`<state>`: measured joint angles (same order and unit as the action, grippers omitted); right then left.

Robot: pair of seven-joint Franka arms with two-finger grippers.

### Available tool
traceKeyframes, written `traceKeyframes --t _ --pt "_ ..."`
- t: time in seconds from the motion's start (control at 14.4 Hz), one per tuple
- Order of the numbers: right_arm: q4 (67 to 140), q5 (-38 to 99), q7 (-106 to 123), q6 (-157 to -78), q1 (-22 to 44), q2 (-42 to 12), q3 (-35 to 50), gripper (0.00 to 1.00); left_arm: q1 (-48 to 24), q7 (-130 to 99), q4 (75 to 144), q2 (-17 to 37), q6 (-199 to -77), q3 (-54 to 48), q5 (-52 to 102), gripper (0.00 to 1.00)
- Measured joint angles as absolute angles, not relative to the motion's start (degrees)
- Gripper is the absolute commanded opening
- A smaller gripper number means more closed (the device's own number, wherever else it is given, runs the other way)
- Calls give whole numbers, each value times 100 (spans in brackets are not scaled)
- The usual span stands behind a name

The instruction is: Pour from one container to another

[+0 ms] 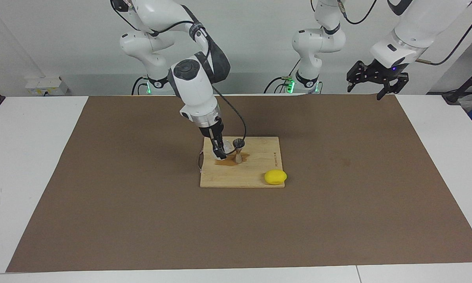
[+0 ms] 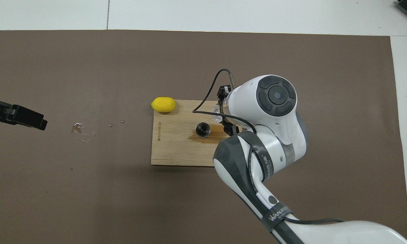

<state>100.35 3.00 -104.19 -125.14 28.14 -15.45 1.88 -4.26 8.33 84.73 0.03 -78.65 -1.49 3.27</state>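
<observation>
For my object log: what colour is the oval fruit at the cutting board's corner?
Bright yellow; the lemon shows best in the overhead view, on the corner of the bamboo cutting board.

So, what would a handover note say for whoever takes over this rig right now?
Right gripper: shut on the glass cup, low over the wooden board, right beside the jigger.
Left gripper: open, waiting, raised over the mat's left-arm end.
Jigger upright on the board, a brown wet stain under it; lemon at the board's corner.
Done: cup picked up.
Left: pour, set cup down.
</observation>
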Motion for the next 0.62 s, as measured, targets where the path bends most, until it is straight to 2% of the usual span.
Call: traceKeyframes --t 0.62 --pt "10012 -890 -10431 -12114 3211 -1544 195 0 -424 728 8641 -100 -7777 -183 319 100"
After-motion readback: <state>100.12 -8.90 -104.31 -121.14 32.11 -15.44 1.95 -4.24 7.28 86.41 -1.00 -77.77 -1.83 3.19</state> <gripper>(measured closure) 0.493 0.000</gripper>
